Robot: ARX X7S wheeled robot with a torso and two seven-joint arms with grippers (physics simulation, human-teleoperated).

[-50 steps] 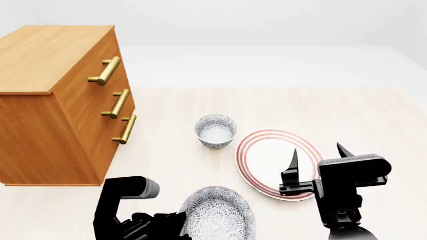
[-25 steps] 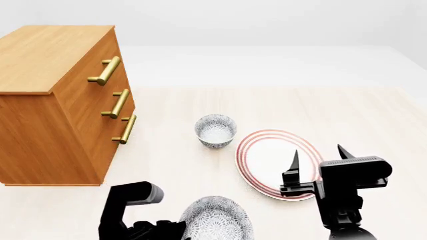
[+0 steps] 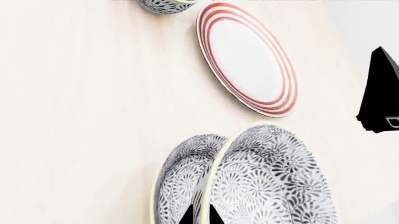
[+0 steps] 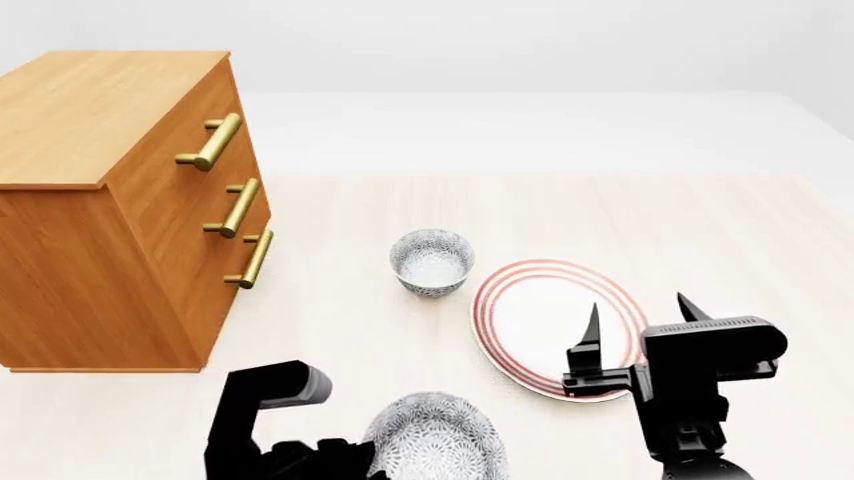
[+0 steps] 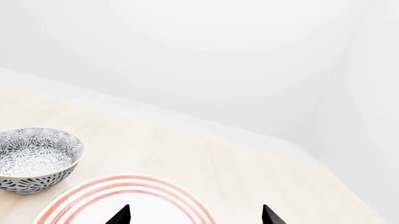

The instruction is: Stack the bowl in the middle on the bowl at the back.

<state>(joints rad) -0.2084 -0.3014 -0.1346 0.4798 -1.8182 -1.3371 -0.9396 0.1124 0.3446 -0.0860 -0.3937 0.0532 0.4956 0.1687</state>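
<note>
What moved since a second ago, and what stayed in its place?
The left end effector, pinching the rim of the speckled grey-and-white bowl, shifted slightly right and lower in the head view, carrying that bowl along. The right end effector barely drifted and hangs open over the red-ringed white plate. The other speckled bowl at the back, the plate and the wooden drawer cabinet stayed put.

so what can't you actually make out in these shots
- Left claw: the left wrist view's edge cuts it off at the speckled bowl's rim; the grip can't be confirmed.
- A second bowl beside it: whether they touch is unclear.
- Back bowl: nearly cut off in the left wrist view.
- Plate: its near edge is hidden by the open right claw in the head view.
</note>
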